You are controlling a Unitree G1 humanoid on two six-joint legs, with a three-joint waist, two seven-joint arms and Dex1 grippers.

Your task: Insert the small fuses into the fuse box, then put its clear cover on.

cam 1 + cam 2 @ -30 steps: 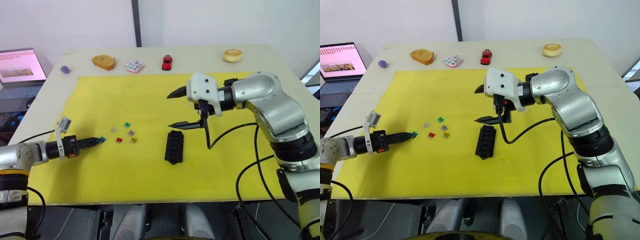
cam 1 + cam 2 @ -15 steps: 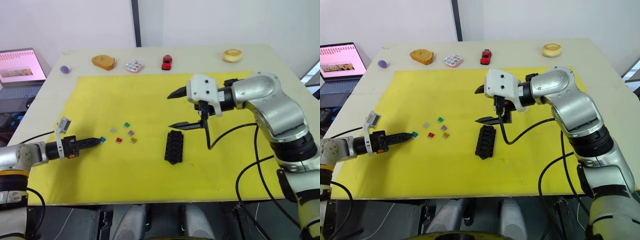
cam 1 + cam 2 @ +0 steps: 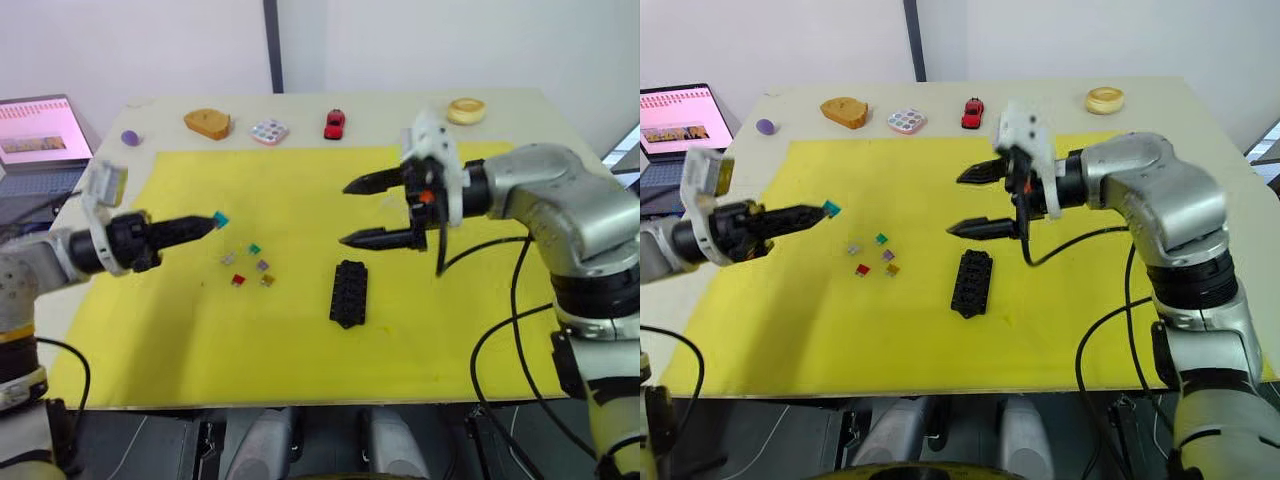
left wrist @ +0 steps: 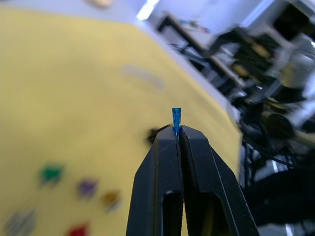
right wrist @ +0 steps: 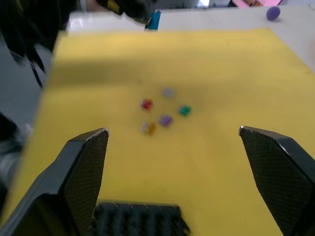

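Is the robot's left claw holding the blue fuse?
Yes, the left gripper is shut on the blue fuse, lifted above the mat.

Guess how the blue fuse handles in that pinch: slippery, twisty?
Blue fuse probably light and stiff: it stands straight above the shut left tool. Only its base is pinched, so it may pivot or slip if it meets the fuse box off-line.

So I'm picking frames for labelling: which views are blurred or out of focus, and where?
Left wrist view: the left pincer and its blue fuse are sharp, while the mat and loose fuses behind are defocused. Right wrist view: soft throughout, the fuse box included. Left eye view: motion smear on the right pincer.
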